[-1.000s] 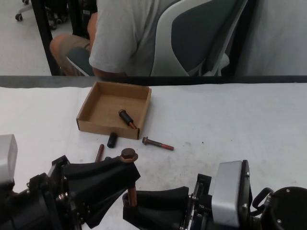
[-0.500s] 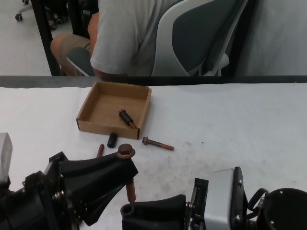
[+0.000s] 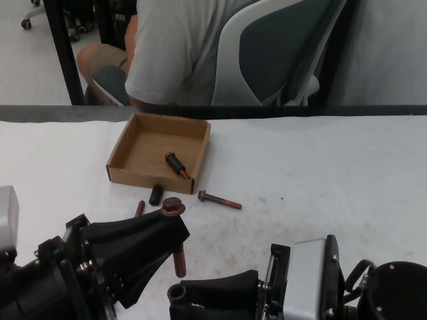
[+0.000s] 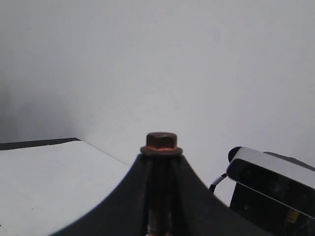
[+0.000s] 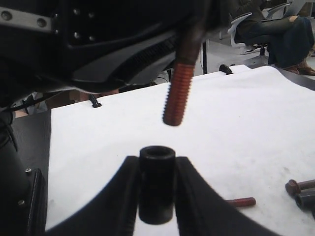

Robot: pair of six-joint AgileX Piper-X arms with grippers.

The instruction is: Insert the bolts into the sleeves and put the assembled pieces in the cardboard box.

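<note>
My left gripper is shut on a rusty bolt, held upright with its hex head on top. The threaded end hangs just above a black sleeve, with a small gap and a slight offset to one side. My right gripper is shut on that sleeve, open end up. The cardboard box stands farther back and holds one assembled piece.
Just in front of the box lie a loose black sleeve, a bolt and another bolt. Loose bolts also lie on the white bench. A seated person is behind the bench's far edge.
The right gripper with the sleeve has sunk lower and slightly forward, toward the front. The left gripper has shifted the bolt slightly up and left, so a gap now shows between bolt tip and sleeve.
</note>
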